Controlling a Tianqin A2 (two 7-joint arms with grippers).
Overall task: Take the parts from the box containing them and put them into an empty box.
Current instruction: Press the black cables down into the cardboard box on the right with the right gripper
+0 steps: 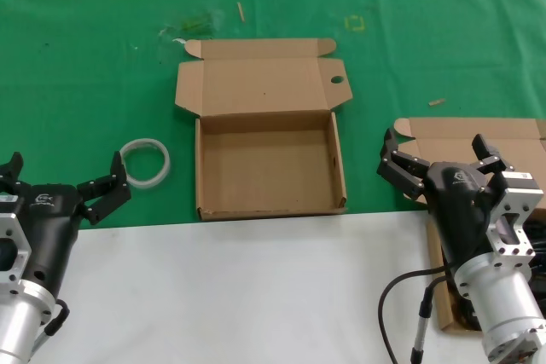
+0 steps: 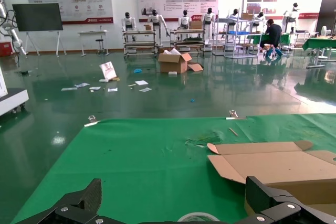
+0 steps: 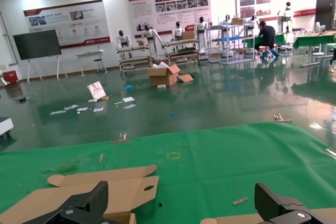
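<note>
empty box [image 1: 269, 168]: lid open, mid-counter, nothing seen inside
box containing them [image 1: 465, 138]: right counter edge, mostly hidden; parts not visible
left gripper [image 1: 64, 181]: fingers spread, nothing held, near left edge
right gripper [image 1: 439, 153]: fingers spread, nothing held, over right box

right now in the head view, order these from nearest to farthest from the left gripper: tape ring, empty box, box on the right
1. The tape ring, just beside the left gripper.
2. The empty box, at the centre.
3. The box on the right, under the right gripper.
</note>
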